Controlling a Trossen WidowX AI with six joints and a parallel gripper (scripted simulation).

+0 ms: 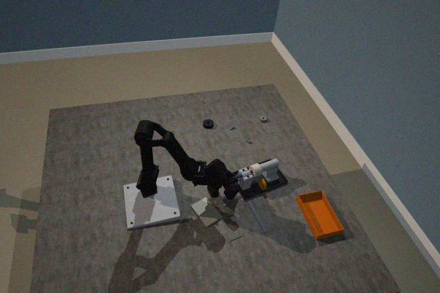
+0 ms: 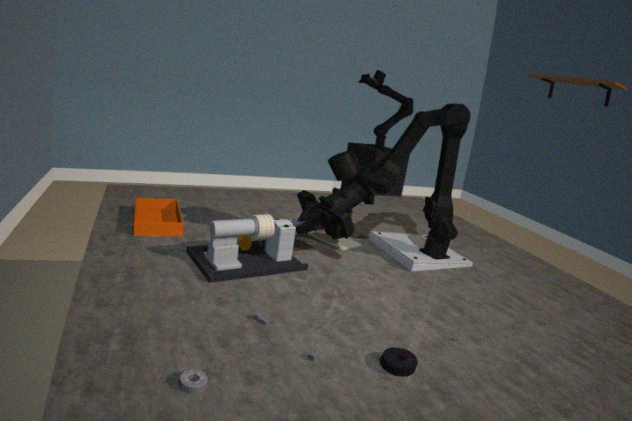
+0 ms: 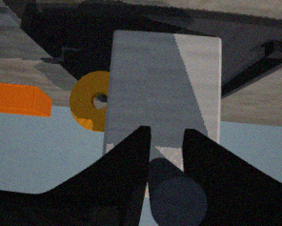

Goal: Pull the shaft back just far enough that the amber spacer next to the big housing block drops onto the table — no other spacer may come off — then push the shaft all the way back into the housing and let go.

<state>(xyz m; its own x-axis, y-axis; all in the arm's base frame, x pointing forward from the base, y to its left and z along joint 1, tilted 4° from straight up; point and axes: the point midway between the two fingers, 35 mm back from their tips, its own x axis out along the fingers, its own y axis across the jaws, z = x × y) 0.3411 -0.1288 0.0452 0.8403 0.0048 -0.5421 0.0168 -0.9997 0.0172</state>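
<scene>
My gripper [image 1: 236, 180] [image 2: 301, 227] [image 3: 166, 137] is shut on the dark shaft [image 3: 163, 172], whose round end shows nearest the wrist camera. The shaft runs into the white block [image 1: 244, 179] [image 2: 281, 242] [image 3: 157, 85] just ahead of the fingers. Beyond it, a cream spacer section [image 1: 256, 170] [image 2: 264, 226] sits between this block and the white cylindrical housing [image 1: 270, 165] [image 2: 233, 227]. The amber spacer [image 1: 262, 183] [image 2: 244, 242] [image 3: 86, 100] is off the shaft line, low and on edge beside the fixture. Whether it touches the dark base [image 1: 280, 183] [image 2: 258, 271] is unclear. The shaft inside the spacers is hidden.
An orange tray [image 1: 324, 215] [image 2: 158, 229] [image 3: 19, 100] stands beyond the fixture. A metal rod [image 1: 257, 216] and a hex key [image 1: 235, 238] lie nearby. A black ring [image 1: 207, 124] [image 2: 398, 363], a grey ring [image 1: 263, 119] [image 2: 193, 381] and small bolts lie on the other side.
</scene>
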